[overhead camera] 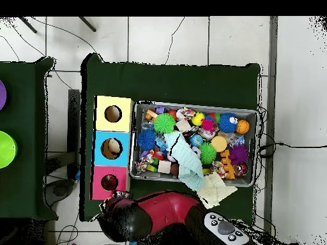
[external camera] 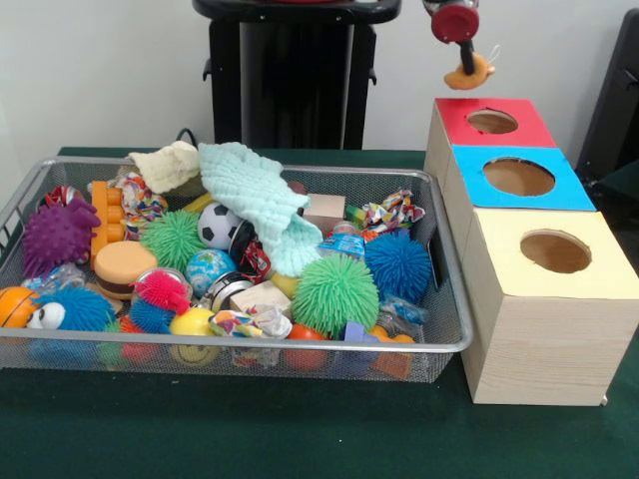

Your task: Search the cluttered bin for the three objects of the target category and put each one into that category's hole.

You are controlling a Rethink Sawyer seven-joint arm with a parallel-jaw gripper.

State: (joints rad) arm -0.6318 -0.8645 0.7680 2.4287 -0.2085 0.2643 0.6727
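Observation:
My gripper [external camera: 467, 60] hangs at the top right of the front view, above the back edge of the red-panelled hole [external camera: 491, 122]. It is shut on a small tan-orange plush animal [external camera: 469, 73] that dangles below it in the air. The wire-mesh bin [external camera: 300, 345] lies to the left of the wooden box, packed with toys. I cannot make out a striped tiger in the clutter. In the overhead view the arm [overhead camera: 137, 217] reaches toward the red hole [overhead camera: 109, 182] and hides the gripper and the plush. The bin's rim [overhead camera: 258, 148] shows there too.
The blue hole [external camera: 518, 177] and yellow hole [external camera: 555, 251] sit nearer on the same box. The bin holds spiky balls in green [external camera: 334, 293], blue [external camera: 397, 265] and purple [external camera: 58, 237], a soccer ball [external camera: 218, 226], a burger toy [external camera: 124, 267] and a mint cloth [external camera: 255, 200].

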